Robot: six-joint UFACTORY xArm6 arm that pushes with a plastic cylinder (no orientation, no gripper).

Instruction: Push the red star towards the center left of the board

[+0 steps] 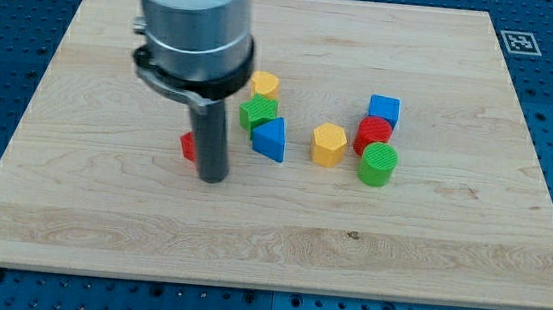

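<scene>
Here my tip touches the half-hidden red star on the star's right; no jaws show.

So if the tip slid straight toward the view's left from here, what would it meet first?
My tip would first meet the small red block, mostly hidden behind the rod and seemingly touching it already; beyond it, bare wooden board.

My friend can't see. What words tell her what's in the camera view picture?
My tip sits against the view's right side of a mostly hidden red block on a wooden board. Seven more blocks, yellow, green, blue and red, cluster to the view's right of it.
</scene>
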